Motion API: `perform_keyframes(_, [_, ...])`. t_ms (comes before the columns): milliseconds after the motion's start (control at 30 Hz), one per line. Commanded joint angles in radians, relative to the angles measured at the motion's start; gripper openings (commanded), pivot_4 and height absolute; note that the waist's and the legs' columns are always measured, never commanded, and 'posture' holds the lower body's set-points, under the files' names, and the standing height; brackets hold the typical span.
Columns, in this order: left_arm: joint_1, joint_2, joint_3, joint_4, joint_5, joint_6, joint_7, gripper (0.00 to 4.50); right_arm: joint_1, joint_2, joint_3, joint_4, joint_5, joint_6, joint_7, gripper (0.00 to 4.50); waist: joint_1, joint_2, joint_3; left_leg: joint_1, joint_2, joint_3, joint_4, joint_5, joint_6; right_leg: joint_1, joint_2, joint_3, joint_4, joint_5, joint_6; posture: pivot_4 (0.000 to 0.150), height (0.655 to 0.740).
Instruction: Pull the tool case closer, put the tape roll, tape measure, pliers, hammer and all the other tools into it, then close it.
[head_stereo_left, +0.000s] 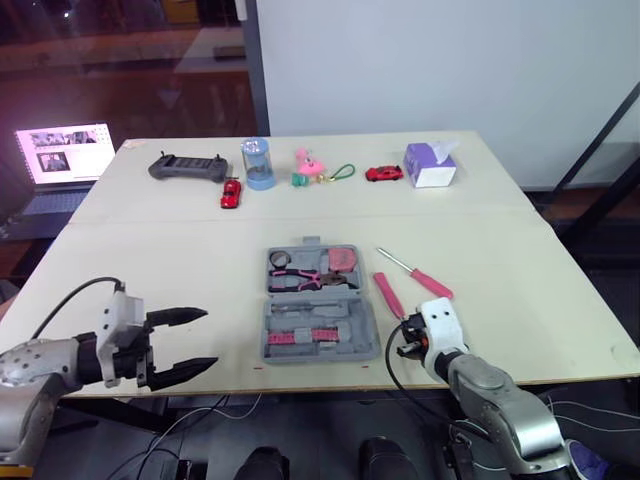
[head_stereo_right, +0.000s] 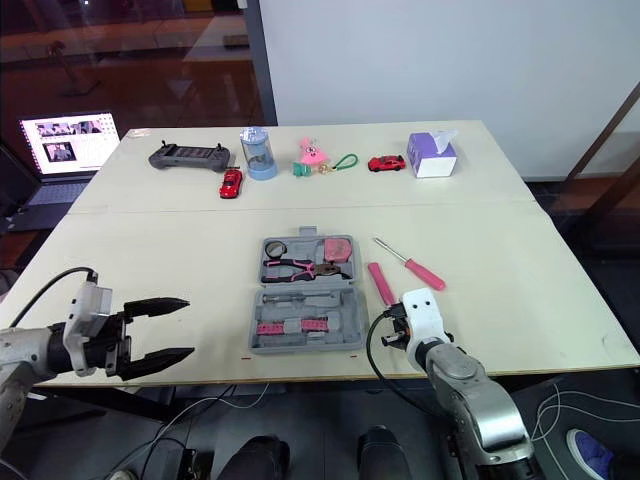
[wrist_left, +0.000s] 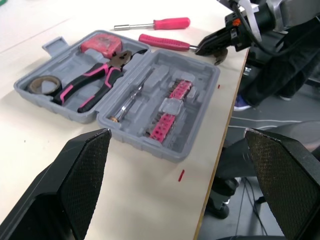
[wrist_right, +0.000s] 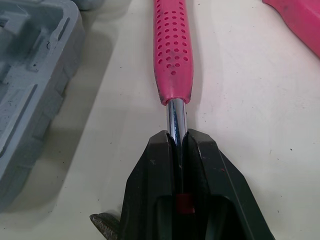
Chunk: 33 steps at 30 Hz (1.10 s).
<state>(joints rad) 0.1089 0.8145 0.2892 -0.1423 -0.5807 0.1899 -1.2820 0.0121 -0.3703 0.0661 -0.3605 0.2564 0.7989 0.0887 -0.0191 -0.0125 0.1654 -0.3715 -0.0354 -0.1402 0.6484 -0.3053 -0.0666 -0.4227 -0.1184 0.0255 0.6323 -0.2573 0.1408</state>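
Observation:
The grey tool case (head_stereo_left: 318, 322) lies open on the table near the front edge. Its far half holds the tape roll (head_stereo_left: 279, 259), the pink-handled pliers (head_stereo_left: 305, 279) and the tape measure (head_stereo_left: 344, 259); its near half holds a pink bit rack (head_stereo_left: 310, 337). Just right of the case lies the hammer (head_stereo_left: 388, 294), pink grip pointing away. My right gripper (wrist_right: 176, 137) is shut on its steel shaft, just below the grip. A pink screwdriver (head_stereo_left: 418, 275) lies further right. My left gripper (head_stereo_left: 208, 338) is open, empty, left of the case.
Along the table's far side stand a game controller (head_stereo_left: 188, 167), a red toy car (head_stereo_left: 231, 193), a blue jar (head_stereo_left: 257, 163), a pink toy (head_stereo_left: 308, 165), another red car (head_stereo_left: 384, 173) and a tissue box (head_stereo_left: 432, 164). A laptop (head_stereo_left: 62, 155) sits off the left edge.

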Motion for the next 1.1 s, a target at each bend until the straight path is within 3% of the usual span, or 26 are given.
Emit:
perform_keyframes(33, [-0.009, -0.001, 0.007, -0.041, -0.017, 0.018, 0.019, 4.5, 0.014, 0.014, -0.029, -0.018, -0.012, -0.001, 0.002, 0.1, 0.0, 0.0, 0.0, 0.0, 0.0, 0.0, 0.0, 0.0, 0.0, 0.0, 0.0, 0.0, 0.0, 0.0, 0.0, 0.15, 0.74])
perform_keyframes(167, [-0.026, 0.0, 0.004, -0.044, -0.019, 0.039, 0.03, 4.5, 0.021, -0.017, -0.04, -0.112, -0.012, 0.021, 0.026, 0.1, 0.003, 0.001, 0.0, 0.0, 0.0, 0.0, 0.0, 0.0, 0.0, 0.0, 0.0, 0.0, 0.0, 0.0, 0.0, 0.15, 0.74])
perform_keyframes(300, [-0.045, 0.001, 0.002, -0.033, -0.015, 0.056, 0.032, 4.5, -0.034, -0.17, -0.047, -0.316, 0.038, 0.125, 0.156, 0.1, 0.001, 0.003, 0.002, -0.001, 0.0, 0.0, 0.001, 0.0, 0.0, -0.001, 0.0, 0.0, 0.0, 0.0, 0.0, 0.15, 0.74])
perform_keyframes(500, [-0.066, 0.002, -0.002, -0.01, -0.007, 0.065, 0.026, 4.5, -0.294, -0.362, -0.007, -0.384, 0.189, 0.321, 0.379, 0.1, -0.006, 0.003, 0.002, 0.0, 0.0, -0.001, -0.001, 0.0, 0.0, -0.001, 0.001, 0.0, 0.0, 0.0, 0.0, 0.15, 0.74])
perform_keyframes(700, [-0.072, 0.006, -0.016, 0.024, 0.009, 0.047, 0.003, 4.5, -0.675, -0.542, 0.264, -0.292, 0.213, 0.379, 0.653, 0.1, -0.002, 0.004, 0.003, -0.002, 0.0, 0.0, 0.001, 0.0, 0.0, -0.001, 0.0, -0.001, -0.001, 0.0, 0.0, 0.15, 0.74])
perform_keyframes(833, [-0.072, 0.012, -0.034, 0.057, 0.032, 0.01, -0.027, 4.5, -0.914, -0.523, 0.472, -0.189, 0.177, 0.425, 0.759, 0.1, -0.004, 0.004, 0.003, -0.002, 0.0, 0.0, 0.0, 0.0, 0.0, -0.002, 0.0, -0.001, -0.001, 0.0, 0.0, 0.15, 0.74])
perform_keyframes(1100, [-0.07, -0.01, -0.065, 0.083, 0.057, -0.047, -0.054, 4.5, -1.12, -0.344, 0.697, 0.007, 0.113, 0.478, 0.807, 0.1, -0.006, 0.004, 0.003, -0.003, 0.0, 0.0, 0.0, 0.0, -0.001, -0.004, -0.001, -0.001, 0.0, 0.0, 0.0, 0.15, 0.74])
